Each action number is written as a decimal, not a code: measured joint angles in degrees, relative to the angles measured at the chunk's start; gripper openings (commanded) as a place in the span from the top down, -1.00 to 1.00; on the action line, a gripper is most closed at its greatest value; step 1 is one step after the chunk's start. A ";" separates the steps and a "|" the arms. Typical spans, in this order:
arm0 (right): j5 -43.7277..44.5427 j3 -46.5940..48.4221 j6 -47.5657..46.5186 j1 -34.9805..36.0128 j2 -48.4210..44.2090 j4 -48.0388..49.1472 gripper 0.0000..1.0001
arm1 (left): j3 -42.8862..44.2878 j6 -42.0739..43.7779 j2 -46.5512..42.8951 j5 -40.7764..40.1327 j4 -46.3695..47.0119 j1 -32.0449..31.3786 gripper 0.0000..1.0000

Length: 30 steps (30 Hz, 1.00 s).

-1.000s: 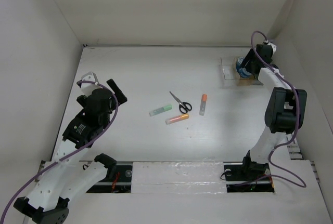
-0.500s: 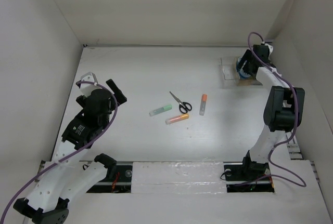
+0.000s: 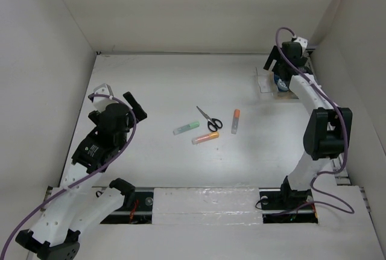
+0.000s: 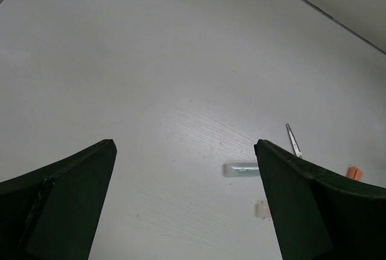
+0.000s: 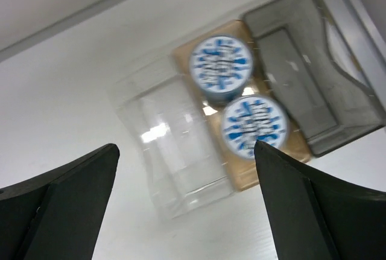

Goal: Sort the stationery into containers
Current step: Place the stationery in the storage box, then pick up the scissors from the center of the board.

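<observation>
Bright, even light (shadows faint); the right wrist view blurs the rolls (image 5: pixel 220 67).

The white bench (image 3: pixel 151 85) carries black-handled scissors (image 3: pixel 209 119) between a green-ended marker (image 3: pixel 186 128), an orange-ended marker (image 3: pixel 205 138) and a second orange-ended marker (image 3: pixel 235 120); a clear organiser (image 5: pixel 181 151) sits at its far right corner.

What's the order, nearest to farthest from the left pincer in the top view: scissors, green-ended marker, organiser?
From the left pincer:
1. green-ended marker, just left of the scissors.
2. scissors, mid-table.
3. organiser, far right corner.
</observation>
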 measured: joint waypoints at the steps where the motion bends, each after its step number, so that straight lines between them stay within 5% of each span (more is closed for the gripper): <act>1: 0.87 -0.02 -0.17 1.40 -1.18 -0.13 -1.00 | 0.00 0.00 0.00 0.00 0.00 0.00 -1.00; 12: 0.81 -7.10 -1.66 22.36 -15.21 -1.57 -0.97 | 0.00 0.02 1.68 -0.02 0.02 0.00 -1.00; 24: -1.05 -17.86 -1.75 35.06 -16.37 -5.75 -0.12 | 0.00 0.04 2.21 -0.04 0.02 0.00 -1.00; 30: -4.07 -18.99 -1.75 35.67 -15.87 -4.63 0.27 | 0.00 0.04 2.49 -0.04 0.02 0.00 -1.00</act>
